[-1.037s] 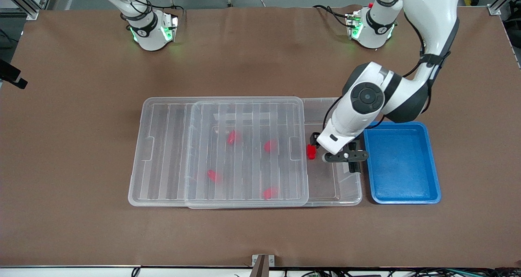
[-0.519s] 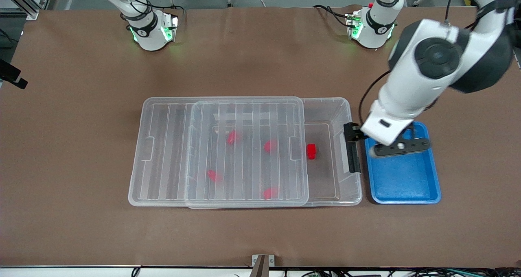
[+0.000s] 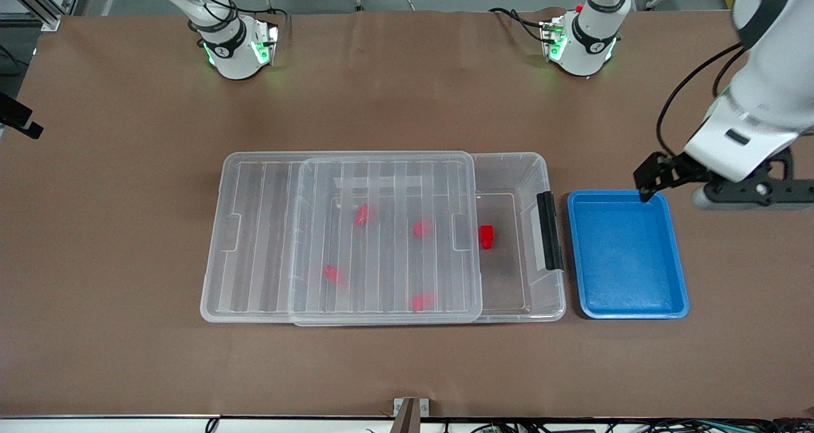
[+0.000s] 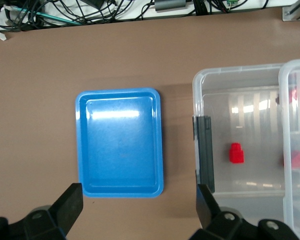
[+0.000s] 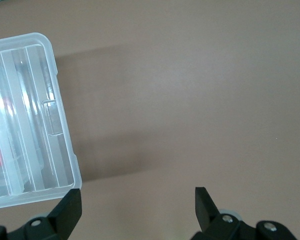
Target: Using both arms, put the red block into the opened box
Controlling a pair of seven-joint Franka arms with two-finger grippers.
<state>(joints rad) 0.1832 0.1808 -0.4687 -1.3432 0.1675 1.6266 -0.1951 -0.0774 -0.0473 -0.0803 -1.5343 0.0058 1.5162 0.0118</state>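
A small red block lies on the floor of the opened box, in the uncovered strip next to the black latch. The ribbed clear lid is slid toward the right arm's end and covers most of the box. My left gripper hangs open and empty over the table, beside the blue tray's corner. My right gripper is open and empty over bare table just off the lid's end; the front view shows only that arm's base and a bit of its gripper.
An empty blue tray stands beside the box's latch end. Several more red blocks show blurred under the lid. Cables run along the table edge nearest the front camera.
The left gripper let go of the red block in the box, rose, and swung over the blue tray toward the left arm's end. The block stays where it was dropped. Right arm unchanged.
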